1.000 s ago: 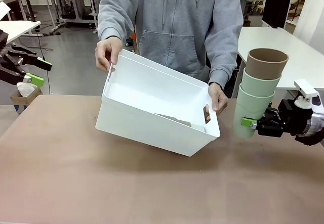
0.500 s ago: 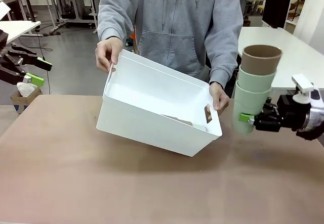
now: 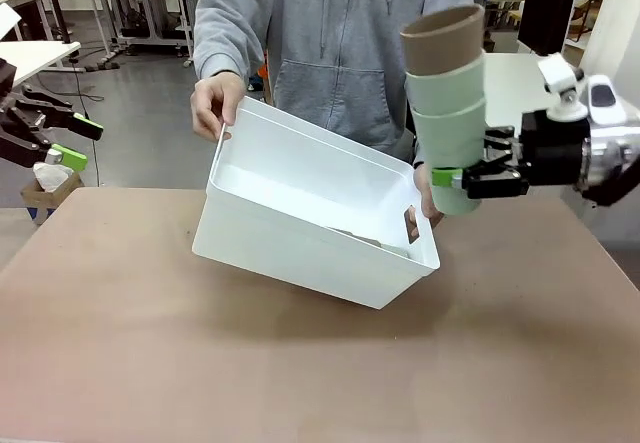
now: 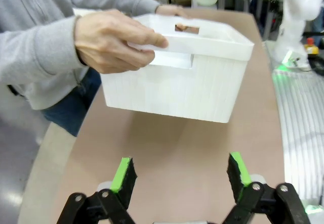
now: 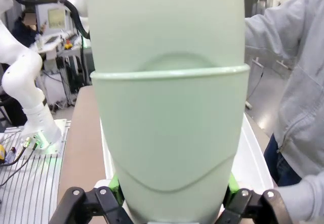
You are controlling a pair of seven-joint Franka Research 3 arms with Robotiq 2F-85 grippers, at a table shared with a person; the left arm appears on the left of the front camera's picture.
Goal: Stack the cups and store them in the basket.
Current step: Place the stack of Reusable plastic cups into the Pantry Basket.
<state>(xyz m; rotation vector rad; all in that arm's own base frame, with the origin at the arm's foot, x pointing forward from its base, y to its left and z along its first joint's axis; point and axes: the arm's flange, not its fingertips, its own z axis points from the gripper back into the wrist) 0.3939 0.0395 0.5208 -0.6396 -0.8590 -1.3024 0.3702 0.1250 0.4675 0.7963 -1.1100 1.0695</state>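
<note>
My right gripper (image 3: pixel 462 181) is shut on a stack of cups (image 3: pixel 447 103), two mint green ones with a tan-brown one on top, held in the air and tilted to the left, just right of the basket. In the right wrist view the green cups (image 5: pixel 169 102) stand between my fingers. A person holds the white basket (image 3: pixel 300 233) by both ends, tipped toward me above the table; it also appears in the left wrist view as the basket (image 4: pixel 202 77). My left gripper (image 3: pixel 70 141) hovers open at the far left, off the table edge, and shows open as the left gripper (image 4: pixel 179 176).
The brown table (image 3: pixel 300 363) has bare room in front of the basket. The person's hands (image 3: pixel 215 103) grip the basket's rim. Other tables and desks stand behind the person.
My right gripper has lifted the cup stack up and leftward toward the basket, tilting it left. The basket and my left gripper have barely moved.
</note>
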